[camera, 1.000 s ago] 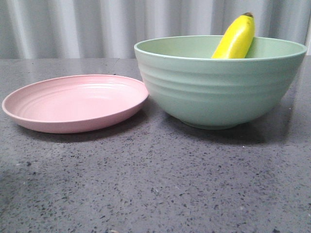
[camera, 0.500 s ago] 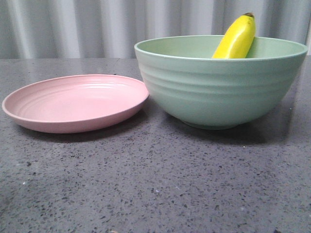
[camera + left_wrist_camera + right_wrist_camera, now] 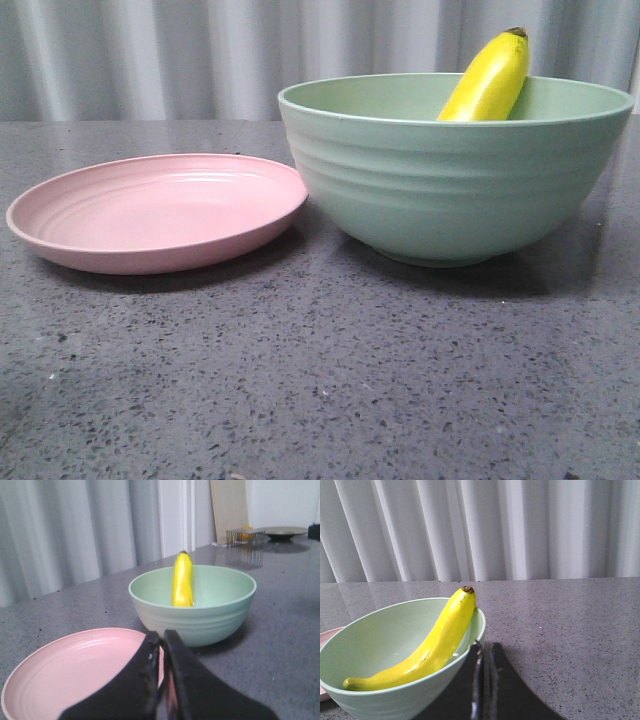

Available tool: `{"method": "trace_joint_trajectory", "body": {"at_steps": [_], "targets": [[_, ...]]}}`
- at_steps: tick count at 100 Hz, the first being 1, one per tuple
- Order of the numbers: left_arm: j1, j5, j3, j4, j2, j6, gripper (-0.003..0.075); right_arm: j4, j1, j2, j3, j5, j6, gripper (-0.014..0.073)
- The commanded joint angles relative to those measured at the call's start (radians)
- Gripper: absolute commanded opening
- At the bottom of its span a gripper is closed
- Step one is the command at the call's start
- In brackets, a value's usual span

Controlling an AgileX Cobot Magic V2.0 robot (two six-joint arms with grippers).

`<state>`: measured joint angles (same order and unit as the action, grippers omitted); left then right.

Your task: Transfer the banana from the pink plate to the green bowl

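Note:
The yellow banana [image 3: 488,80] leans inside the green bowl [image 3: 450,180], its dark stem tip sticking up over the far rim. It also shows in the left wrist view [image 3: 182,580] and the right wrist view [image 3: 425,650]. The pink plate [image 3: 150,210] lies empty to the left of the bowl, almost touching it. My left gripper [image 3: 162,636] is shut and empty, over the right edge of the pink plate [image 3: 65,675]. My right gripper [image 3: 485,647] is shut and empty, just outside the rim of the green bowl [image 3: 385,700]. Neither gripper shows in the front view.
The dark speckled table [image 3: 320,380] stretches to the front. A pale pleated curtain [image 3: 150,60] hangs behind it. In the left wrist view a small wire rack [image 3: 244,537] and a dark dish [image 3: 287,531] stand at the far end of the table.
The bowl, plate and banana have shifted a hair to the right in the front view; otherwise nothing has moved.

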<state>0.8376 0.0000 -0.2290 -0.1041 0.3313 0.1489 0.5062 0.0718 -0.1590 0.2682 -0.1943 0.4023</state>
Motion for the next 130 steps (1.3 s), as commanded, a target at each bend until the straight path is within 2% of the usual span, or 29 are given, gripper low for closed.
{"method": "trace_joint_trajectory", "body": {"at_steps": [1, 17, 33, 43, 62, 78, 87, 130], "targets": [[0.000, -0.091, 0.021, 0.083, 0.006, -0.005, -0.0020, 0.009, -0.002, -0.009, 0.026, 0.075, 0.006, -0.0062], [-0.107, -0.161, 0.131, 0.055, -0.053, -0.035, -0.0020, 0.009, -0.002, -0.009, 0.026, 0.075, 0.006, -0.0062], [-0.281, -0.222, 0.208, 0.055, -0.124, -0.035, -0.0020, 0.009, -0.002, -0.009, 0.026, 0.075, 0.006, -0.0062], [-0.406, -0.224, 0.244, 0.055, -0.164, -0.101, -0.0020, 0.009, -0.002, -0.009, 0.026, 0.075, 0.006, -0.0062], [-0.633, -0.085, 0.242, 0.055, -0.245, -0.113, -0.0020, 0.009, -0.002, -0.009, 0.026, 0.075, 0.006, -0.0062], [-0.783, 0.155, 0.242, 0.054, -0.352, -0.113, -0.0020, 0.009, -0.002, -0.009, 0.026, 0.075, 0.006, -0.0062], [-0.825, 0.258, 0.242, 0.051, -0.361, -0.113, -0.0020, 0.009, -0.002, -0.009, 0.026, 0.073, 0.006, -0.0062], [-0.835, 0.259, 0.243, 0.051, -0.363, -0.113, -0.0020, 0.009, -0.002, -0.009, 0.026, 0.072, 0.006, -0.0062]]}}
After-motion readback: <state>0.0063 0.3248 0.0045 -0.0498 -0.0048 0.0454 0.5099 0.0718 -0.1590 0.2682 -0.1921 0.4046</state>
